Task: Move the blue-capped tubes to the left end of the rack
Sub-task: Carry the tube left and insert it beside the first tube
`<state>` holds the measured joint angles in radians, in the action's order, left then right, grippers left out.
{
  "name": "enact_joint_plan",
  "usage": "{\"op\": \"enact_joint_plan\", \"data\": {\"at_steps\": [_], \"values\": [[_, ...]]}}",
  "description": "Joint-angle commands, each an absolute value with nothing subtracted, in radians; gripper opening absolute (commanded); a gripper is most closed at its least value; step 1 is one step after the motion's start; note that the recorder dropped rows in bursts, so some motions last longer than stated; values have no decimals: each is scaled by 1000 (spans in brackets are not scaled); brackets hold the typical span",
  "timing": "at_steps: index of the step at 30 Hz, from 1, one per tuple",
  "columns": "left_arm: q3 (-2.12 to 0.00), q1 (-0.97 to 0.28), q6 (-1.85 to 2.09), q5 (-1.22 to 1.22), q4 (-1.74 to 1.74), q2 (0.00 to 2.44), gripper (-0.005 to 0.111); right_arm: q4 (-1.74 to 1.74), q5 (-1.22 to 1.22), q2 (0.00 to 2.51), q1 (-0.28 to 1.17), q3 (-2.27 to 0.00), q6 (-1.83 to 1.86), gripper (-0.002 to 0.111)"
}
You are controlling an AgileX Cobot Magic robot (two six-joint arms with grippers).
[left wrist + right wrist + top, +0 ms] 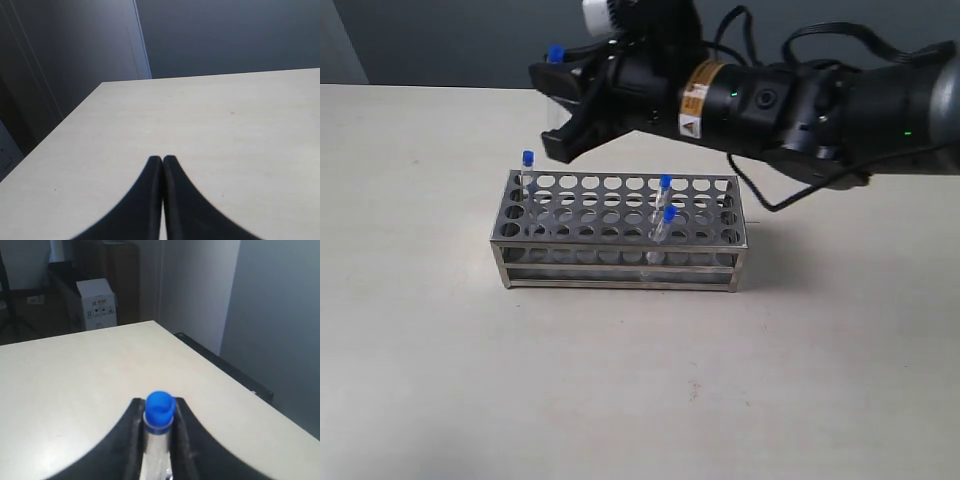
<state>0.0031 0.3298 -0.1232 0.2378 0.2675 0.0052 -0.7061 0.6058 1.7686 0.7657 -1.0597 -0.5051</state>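
Note:
The steel rack (pixel 616 256) stands mid-table in the exterior view. One blue-capped tube (pixel 527 163) stands at its left end, in the back corner. Two more tubes (pixel 665 186) (pixel 668 218) stand right of the rack's middle. The fourth tube (pixel 160 412) is held aloft above and behind the rack's left end, its cap (pixel 555 53) showing above the fingers. My right gripper (pixel 546 112) (pixel 159 406) is shut on it just below the cap. My left gripper (pixel 162 159) is shut with nothing in it over bare table, and is out of the exterior view.
The right arm (pixel 790 95) reaches across from the right, above the rack's back edge. The pale table (pixel 620 380) spreads around the rack. A white box (pixel 97 302) and dark furniture stand beyond the table's far edge in the right wrist view.

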Motion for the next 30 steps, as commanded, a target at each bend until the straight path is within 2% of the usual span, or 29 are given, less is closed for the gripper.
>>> {"op": "enact_joint_plan", "data": {"at_steps": [1, 17, 30], "values": [[0, 327, -127, 234, 270, 0, 1, -726, 571, 1861, 800, -1139, -512, -1], [0, 327, -127, 234, 270, 0, 1, -789, 552, 2055, 828, -1286, -550, -1], [0, 327, -127, 234, 270, 0, 1, -783, 526, 2140, 828, -1288, -552, -1]]}}
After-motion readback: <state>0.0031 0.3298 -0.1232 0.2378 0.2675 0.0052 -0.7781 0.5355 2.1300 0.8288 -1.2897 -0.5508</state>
